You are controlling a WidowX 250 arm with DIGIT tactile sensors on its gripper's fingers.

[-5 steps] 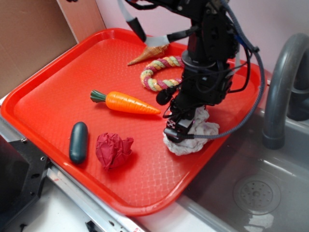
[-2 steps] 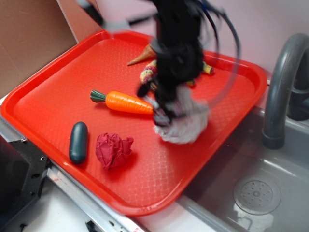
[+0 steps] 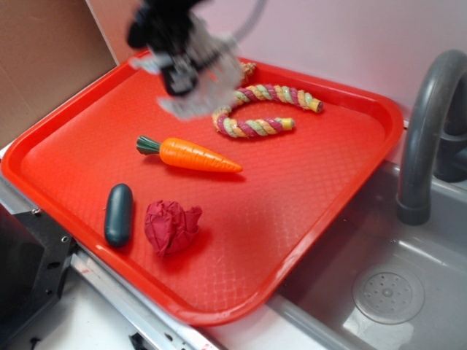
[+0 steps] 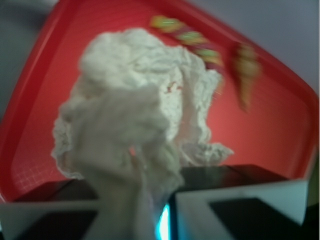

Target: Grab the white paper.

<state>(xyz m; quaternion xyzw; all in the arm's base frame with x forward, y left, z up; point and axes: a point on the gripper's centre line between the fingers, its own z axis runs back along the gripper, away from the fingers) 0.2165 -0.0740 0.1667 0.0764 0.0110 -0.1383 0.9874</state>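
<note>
The gripper (image 3: 177, 65) hangs blurred above the far left part of the red tray (image 3: 306, 211), at about 11 o'clock of the tray's middle. Its jaws pinch the white paper (image 3: 211, 76), which is lifted off the tray surface and bulges out toward 3 o'clock from the dark gripper body. In the wrist view the white paper (image 4: 135, 110) fills the middle, its lower part squeezed between the two pads at the bottom edge, the crumpled bulk rising above them.

On the tray, the rope toy (image 3: 259, 109) curves just beside the paper at 4 o'clock. The carrot (image 3: 193, 154) lies below the gripper at 6 o'clock, apart from it. The red paper ball (image 3: 171, 226) and the dark pickle-shaped toy (image 3: 118, 214) rest near the tray's near edge. A grey faucet (image 3: 427, 131) stands over the sink (image 3: 394, 292) at 3 o'clock.
</note>
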